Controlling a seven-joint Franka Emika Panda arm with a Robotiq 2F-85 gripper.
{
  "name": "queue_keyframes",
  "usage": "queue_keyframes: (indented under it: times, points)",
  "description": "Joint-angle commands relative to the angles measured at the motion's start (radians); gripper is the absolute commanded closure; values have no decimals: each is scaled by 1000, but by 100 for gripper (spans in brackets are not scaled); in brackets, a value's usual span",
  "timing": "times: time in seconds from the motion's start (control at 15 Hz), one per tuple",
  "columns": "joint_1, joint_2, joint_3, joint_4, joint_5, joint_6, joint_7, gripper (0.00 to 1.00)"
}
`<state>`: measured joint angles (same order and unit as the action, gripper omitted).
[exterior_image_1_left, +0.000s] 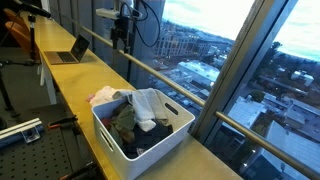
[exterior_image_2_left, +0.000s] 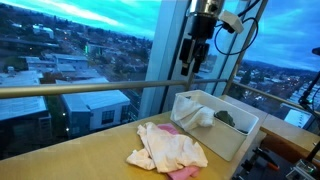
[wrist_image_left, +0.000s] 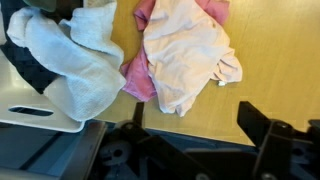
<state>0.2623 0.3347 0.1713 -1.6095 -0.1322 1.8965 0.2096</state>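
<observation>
Crumpled pale pink cloth on wooden table, overlapping magenta cloth, fingers spread wide, empty, high above

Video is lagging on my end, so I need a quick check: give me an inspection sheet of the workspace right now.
Surface: wooden counter, long and narrow.
Job's things: cream cloth lying over pink cloth, beside white bin holding clothes.
Clutter: laptop farther along.
Gripper: gripper open, empty, above the cloths.
Cables: cable looped near the wrist.
Surroundings: railing, window, city outside.
</observation>
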Motion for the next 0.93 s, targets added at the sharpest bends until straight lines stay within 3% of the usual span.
queue_keyframes:
  times: [0.0, 0.4, 0.87]
  points:
    - [-52, -63, -33, -61, 33, 38, -30, 0]
    - [-175, -51, -90, -112, 79, 164, -159, 0]
    - [-276, 77, -141, -144, 122, 260, -242, 0]
